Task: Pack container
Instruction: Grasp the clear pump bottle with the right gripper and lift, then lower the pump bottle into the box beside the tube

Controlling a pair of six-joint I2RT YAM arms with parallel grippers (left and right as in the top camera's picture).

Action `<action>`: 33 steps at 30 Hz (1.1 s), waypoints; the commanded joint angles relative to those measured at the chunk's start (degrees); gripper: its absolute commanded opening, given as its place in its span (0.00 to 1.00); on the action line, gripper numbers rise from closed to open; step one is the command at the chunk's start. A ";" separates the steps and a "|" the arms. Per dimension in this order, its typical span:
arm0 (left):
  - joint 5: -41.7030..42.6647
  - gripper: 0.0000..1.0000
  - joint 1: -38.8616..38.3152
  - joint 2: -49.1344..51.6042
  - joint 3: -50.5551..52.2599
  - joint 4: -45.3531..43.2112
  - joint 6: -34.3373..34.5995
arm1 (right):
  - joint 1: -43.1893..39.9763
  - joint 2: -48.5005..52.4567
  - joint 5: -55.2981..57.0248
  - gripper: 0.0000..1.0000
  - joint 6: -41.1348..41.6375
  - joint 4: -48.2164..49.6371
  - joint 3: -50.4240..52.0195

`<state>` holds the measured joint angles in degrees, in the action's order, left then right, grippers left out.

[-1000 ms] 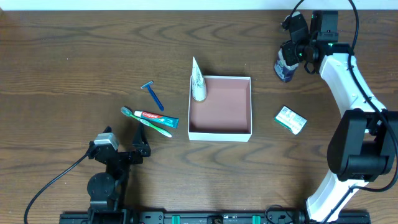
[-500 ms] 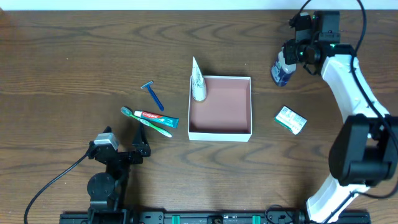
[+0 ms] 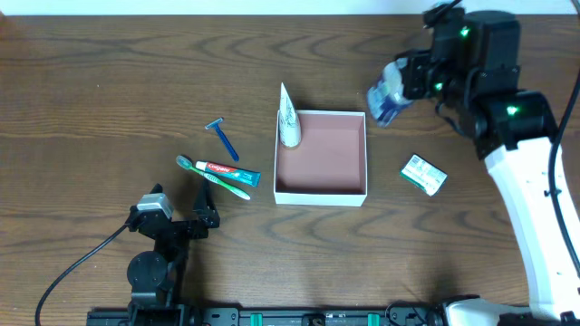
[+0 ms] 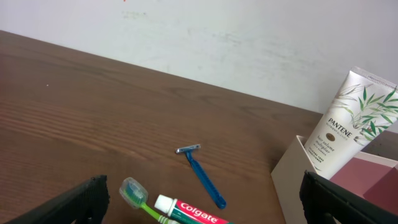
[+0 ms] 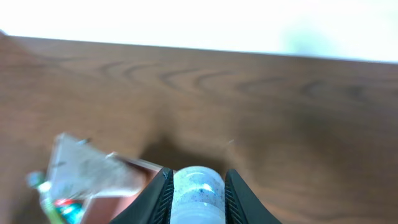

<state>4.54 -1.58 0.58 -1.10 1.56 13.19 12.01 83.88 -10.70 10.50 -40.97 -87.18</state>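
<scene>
The container is a shallow square white box with a reddish-brown inside at mid table. A white Pantene tube leans in its far left corner, also in the left wrist view. My right gripper is shut on a small pale blue bottle, held in the air just past the box's far right corner; the bottle sits between the jaws. My left gripper is open and empty near the front left, in front of the toothpaste, green toothbrush and blue razor.
A small green-white carton lies right of the box. The toothpaste, toothbrush and razor lie in the left wrist view, with the box's wall at the right.
My right gripper has lifted the pale blue bottle and carried it left and nearer, from the far right toward the box's far right corner. The left arm has not moved.
</scene>
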 commanded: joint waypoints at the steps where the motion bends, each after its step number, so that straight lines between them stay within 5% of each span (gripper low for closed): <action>1: 0.85 0.98 0.24 -0.35 0.87 2.08 -0.92 | 4.13 0.11 2.71 0.01 7.21 -1.40 -0.90; 14: 0.85 0.98 0.24 -0.35 0.87 2.08 -0.92 | 18.78 5.49 21.33 0.01 15.65 0.00 -0.87; 33: 0.85 0.98 0.24 -0.35 0.87 2.08 -0.92 | 24.17 20.50 28.35 0.01 19.74 6.62 -0.87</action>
<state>4.51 -1.58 0.58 -1.10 1.58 13.19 35.11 104.12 15.49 28.29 -35.73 -87.15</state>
